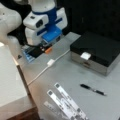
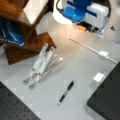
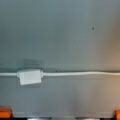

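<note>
I see one black-lidded box [image 1: 97, 53], closed, contents hidden. My arm crouches at the table's [image 1: 75, 75] far edge; the gripper [image 1: 41, 50] hangs well above the surface, fingers spread wide open, nearest the white cable [image 3: 75, 73]. One pen [image 2: 66, 92], one folding metal stand [image 2: 41, 63].

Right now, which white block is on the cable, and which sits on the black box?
The white block on the white cable lies on the grey table, nearer the hand. The other white piece sits on the black box lid.
</note>
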